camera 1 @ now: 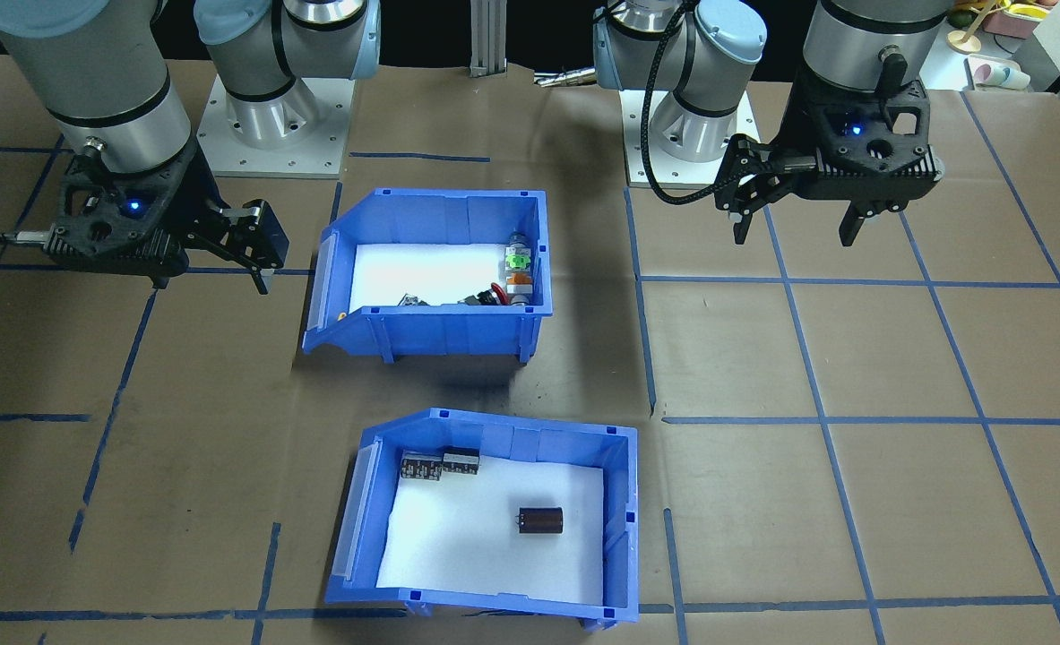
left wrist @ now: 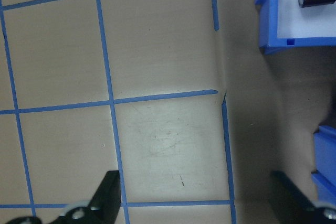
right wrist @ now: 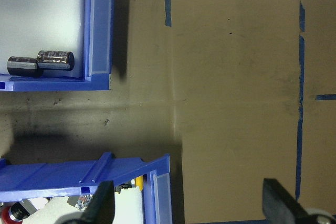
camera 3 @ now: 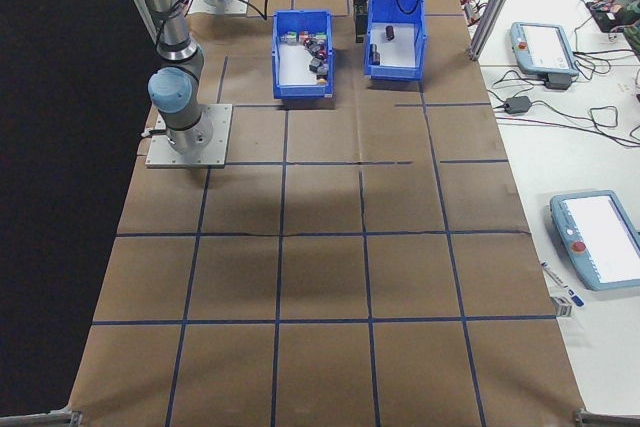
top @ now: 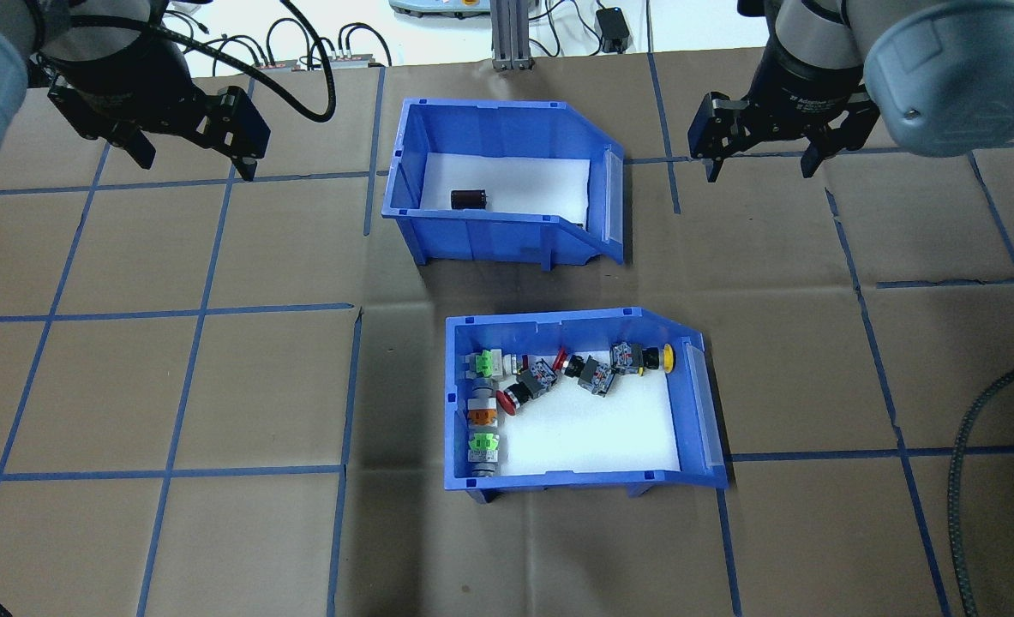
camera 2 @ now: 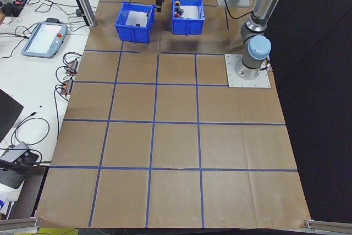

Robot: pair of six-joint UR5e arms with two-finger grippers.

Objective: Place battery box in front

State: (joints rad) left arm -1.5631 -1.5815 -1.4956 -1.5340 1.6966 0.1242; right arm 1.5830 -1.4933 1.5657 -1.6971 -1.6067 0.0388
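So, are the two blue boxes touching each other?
Apart. In the overhead exterior view, a strip of bare brown table separates the battery box from the switch box.

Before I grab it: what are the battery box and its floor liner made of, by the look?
The battery box looks like moulded blue plastic: ribbed walls, slight sheen, with a translucent strip along its low open end. The liner is matte white, probably foam or paper; the pictures cannot settle which.

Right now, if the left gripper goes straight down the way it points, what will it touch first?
Most likely the bare brown table paper. The left gripper is open over taped squares, and the battery box lies off to one side, outside that line.
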